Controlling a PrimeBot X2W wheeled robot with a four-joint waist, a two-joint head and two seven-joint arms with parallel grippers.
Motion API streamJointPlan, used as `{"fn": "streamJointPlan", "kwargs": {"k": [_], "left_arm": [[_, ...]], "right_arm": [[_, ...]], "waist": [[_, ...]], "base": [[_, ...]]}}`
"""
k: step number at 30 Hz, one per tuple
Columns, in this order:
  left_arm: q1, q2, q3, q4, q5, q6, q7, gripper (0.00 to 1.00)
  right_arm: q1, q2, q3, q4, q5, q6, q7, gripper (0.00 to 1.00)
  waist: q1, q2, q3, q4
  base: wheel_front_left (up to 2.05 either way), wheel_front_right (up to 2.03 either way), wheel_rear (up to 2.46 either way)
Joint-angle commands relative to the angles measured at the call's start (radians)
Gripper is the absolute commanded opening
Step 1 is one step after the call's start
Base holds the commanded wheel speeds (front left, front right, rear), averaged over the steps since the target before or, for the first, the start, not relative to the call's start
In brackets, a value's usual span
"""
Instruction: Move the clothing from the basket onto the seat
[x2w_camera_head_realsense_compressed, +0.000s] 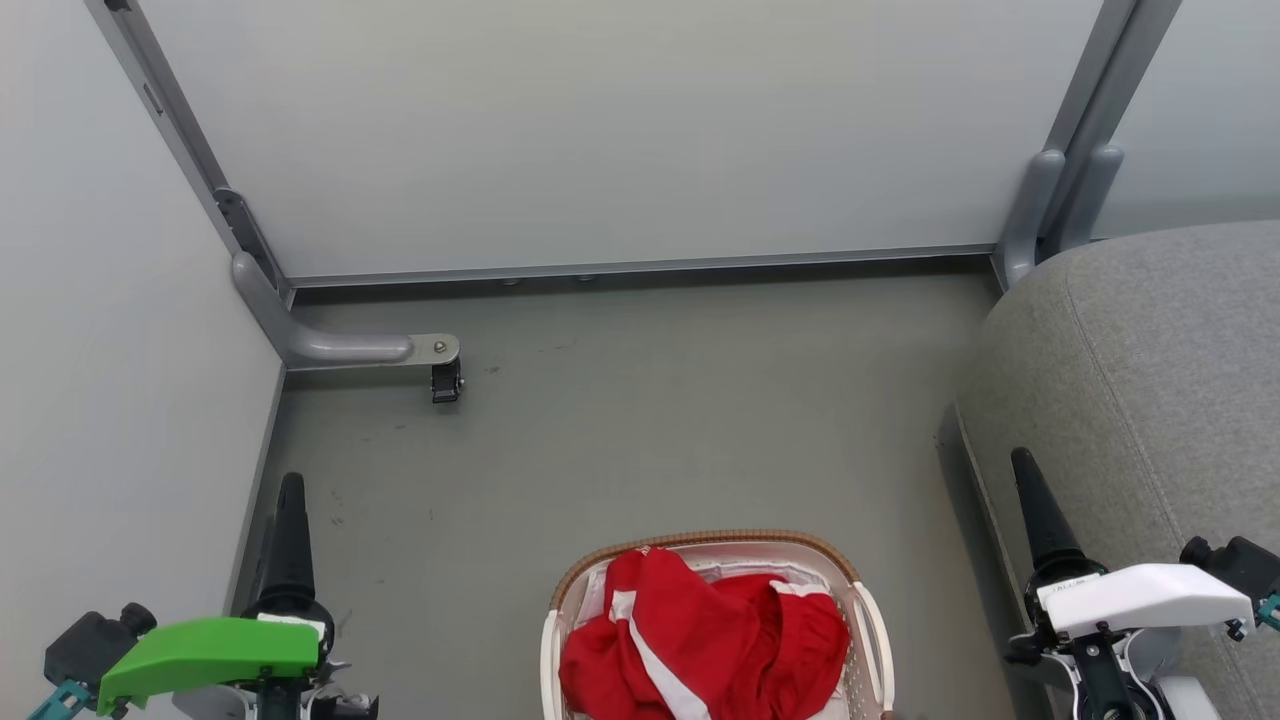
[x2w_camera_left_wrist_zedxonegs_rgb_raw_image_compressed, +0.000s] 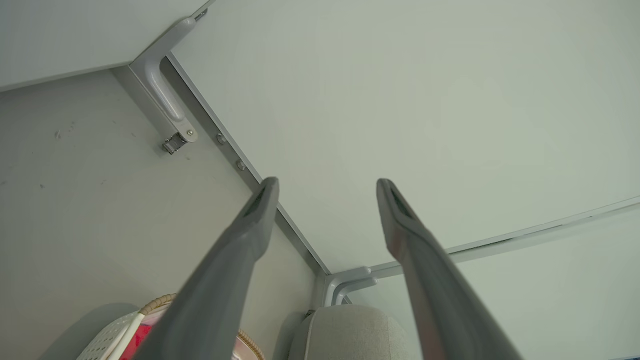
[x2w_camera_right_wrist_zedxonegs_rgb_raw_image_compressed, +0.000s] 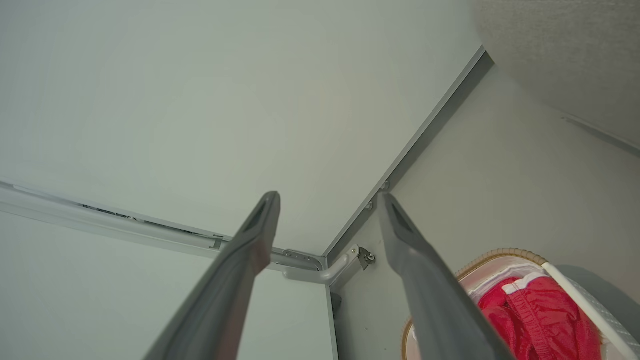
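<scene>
Clothing of soft bright red fabric with white stripes (x2w_camera_head_realsense_compressed: 700, 640) must go onto the largest thing here, the big grey fabric-upholstered seat (x2w_camera_head_realsense_compressed: 1150, 380) at the robot's right; on its visible part lies nothing red. On the grey floor (x2w_camera_head_realsense_compressed: 650, 420), near the seat, stands the oval cream-white plastic basket with a brown woven-look rim (x2w_camera_head_realsense_compressed: 700, 540), and the clothing lies bunched inside it. The left tool (x2w_camera_left_wrist_zedxonegs_rgb_raw_image_compressed: 325, 185) and the right tool (x2w_camera_right_wrist_zedxonegs_rgb_raw_image_compressed: 327, 197) are both spread wide and empty, one at each side of the basket, apart from it. I judge the first pick is not yet begun: the next move calls for one tool to go down into the basket and pinch a fold of the top garment.
</scene>
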Motion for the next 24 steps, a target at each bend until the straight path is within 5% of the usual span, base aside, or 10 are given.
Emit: {"fn": "streamJointPlan", "kwargs": {"k": [1,24], "left_arm": [[-0.004,0.007,-0.007,-0.025,0.062,0.007,-0.011,1.0],[0.04,0.01,-0.079,-0.041,0.511,0.062,-0.086,1.0]], "right_arm": [[-0.008,-0.009,0.003,-0.02,-0.045,0.001,-0.013,1.0],[-0.001,-0.012,0.063,-0.042,-0.494,0.0,-0.088,1.0]], "waist": [[0.0,0.0025,0.0,0.0],[0.0,0.0041,0.003,0.004]], "base": [[0.0,0.0,0.0],[0.0,0.0,0.0]]}}
